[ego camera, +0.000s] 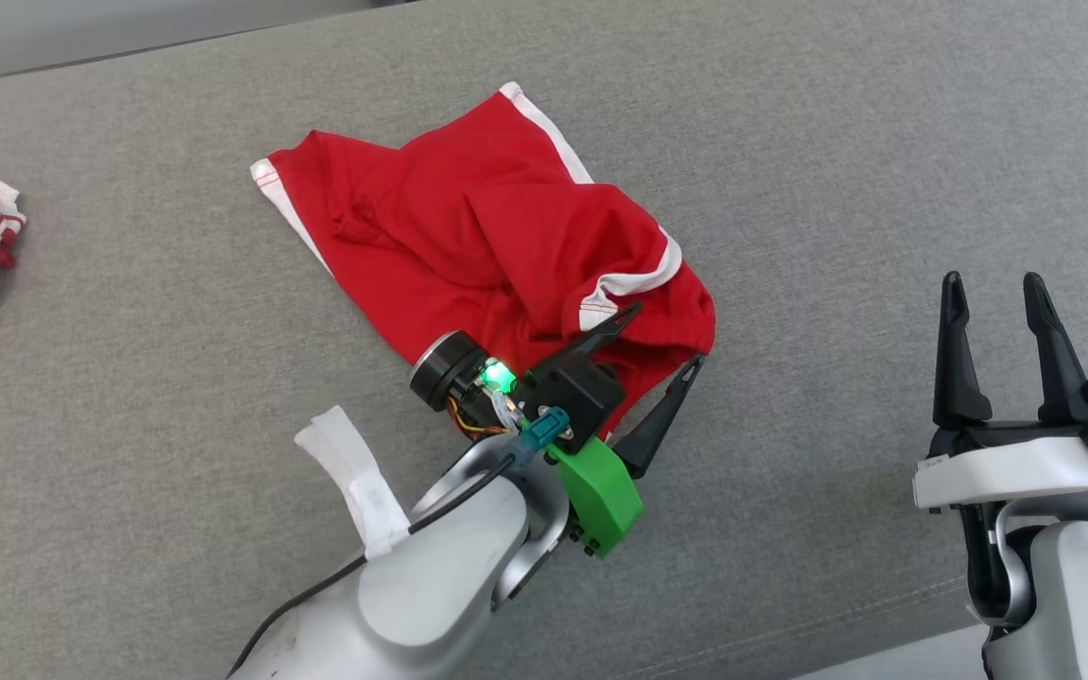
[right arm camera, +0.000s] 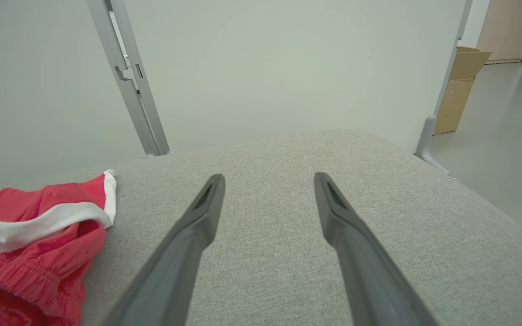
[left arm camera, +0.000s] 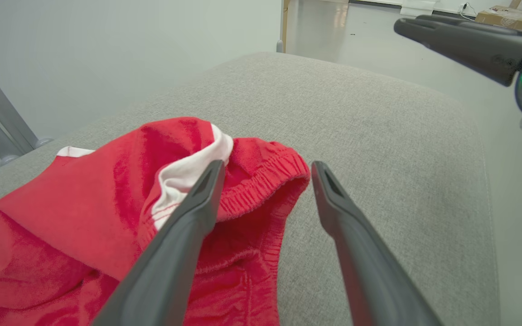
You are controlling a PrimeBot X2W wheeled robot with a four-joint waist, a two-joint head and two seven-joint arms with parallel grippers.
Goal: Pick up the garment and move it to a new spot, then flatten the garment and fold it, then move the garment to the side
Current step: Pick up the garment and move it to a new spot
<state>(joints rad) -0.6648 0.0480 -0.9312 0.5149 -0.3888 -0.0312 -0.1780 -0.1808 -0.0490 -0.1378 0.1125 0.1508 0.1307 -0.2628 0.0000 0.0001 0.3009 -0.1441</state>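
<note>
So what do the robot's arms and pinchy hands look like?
The left arm and right arm are silver-white and rounded. The left gripper and right gripper each have two long, thin, dark fingers tapering to points. The left wrist carries a bright green plastic piece, a glowing green light, a teal plug, a black cable running down the arm, and a strip of white tape.

A wide padded worktop covered in grey woven fabric spreads from near to far. Along its far edge stands a plain, pale grey-white wall panel framed by grey metal posts. To the far right, a glossy pale grey floor carries an open brown cardboard box. The light is soft and even.
</note>
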